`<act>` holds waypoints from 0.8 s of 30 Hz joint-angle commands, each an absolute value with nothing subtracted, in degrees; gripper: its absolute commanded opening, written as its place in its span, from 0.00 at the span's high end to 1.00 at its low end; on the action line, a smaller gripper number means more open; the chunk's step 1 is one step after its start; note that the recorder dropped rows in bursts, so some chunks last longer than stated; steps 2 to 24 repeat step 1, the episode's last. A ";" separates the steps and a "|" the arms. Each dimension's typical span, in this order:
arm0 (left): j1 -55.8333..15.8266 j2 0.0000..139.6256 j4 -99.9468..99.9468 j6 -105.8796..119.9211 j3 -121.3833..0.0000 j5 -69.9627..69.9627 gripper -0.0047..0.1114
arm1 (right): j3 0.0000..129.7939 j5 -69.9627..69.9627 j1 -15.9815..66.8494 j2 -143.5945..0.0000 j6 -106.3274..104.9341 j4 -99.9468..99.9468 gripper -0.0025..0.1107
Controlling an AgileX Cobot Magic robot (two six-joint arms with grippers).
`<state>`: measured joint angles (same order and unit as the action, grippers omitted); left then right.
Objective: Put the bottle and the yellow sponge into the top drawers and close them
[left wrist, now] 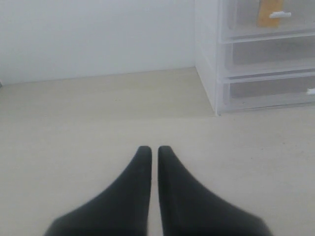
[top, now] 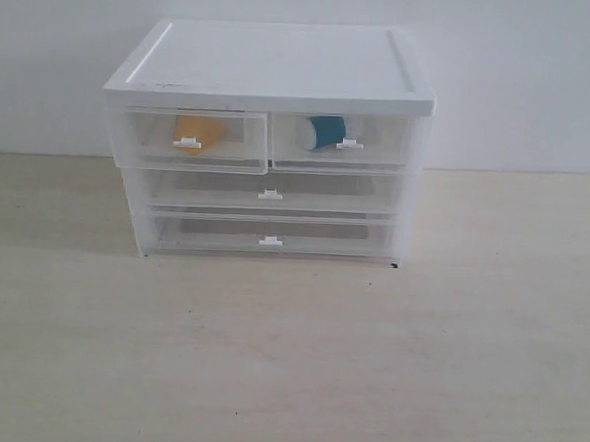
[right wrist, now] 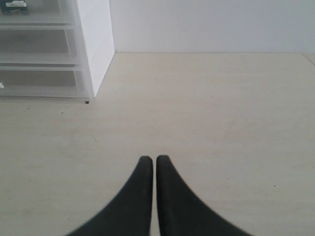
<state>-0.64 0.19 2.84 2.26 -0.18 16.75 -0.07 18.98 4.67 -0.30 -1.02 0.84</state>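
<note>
Left wrist view: left claw point(left wrist: 153, 150) pressed together, empty, above the desk point(left wrist: 88, 118); right claw point(right wrist: 154, 160) likewise. Yellow sponge point(top: 198, 131) lies inside the left top drawer point(top: 144, 144), bottle point(top: 325, 133) inside the right top drawer point(top: 385, 146).

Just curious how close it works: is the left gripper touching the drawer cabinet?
Apart. The left wrist view shows the left gripper shut, with bare table between it and the cabinet.
</note>
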 commanded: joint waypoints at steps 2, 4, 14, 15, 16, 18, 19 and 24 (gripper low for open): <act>-0.50 0.00 2.32 1.89 0.00 16.88 0.92 | 0.00 18.52 4.51 0.00 -1.14 0.69 0.98; -0.50 0.00 2.32 1.89 0.00 16.88 0.92 | 0.00 18.52 4.51 0.00 -1.14 0.69 0.98; -0.50 0.00 2.32 1.89 0.00 16.88 0.92 | 0.00 18.52 4.51 0.00 -1.14 0.69 0.98; -0.50 0.00 2.32 1.89 0.00 16.88 0.92 | 0.00 18.52 4.51 0.00 -1.14 0.69 0.98; -0.50 0.00 2.32 1.89 0.00 16.88 0.92 | 0.00 18.52 4.51 0.00 -1.14 0.69 0.98; -0.50 0.00 2.32 1.89 0.00 16.88 0.92 | 0.00 18.52 4.51 0.00 -1.14 0.69 0.98; -0.50 0.00 2.32 1.89 0.00 16.88 0.92 | 0.00 18.52 4.51 0.00 -1.14 0.69 0.98; -0.50 0.00 2.32 1.89 0.00 16.88 0.92 | 0.00 18.52 4.51 0.00 -1.14 0.69 0.98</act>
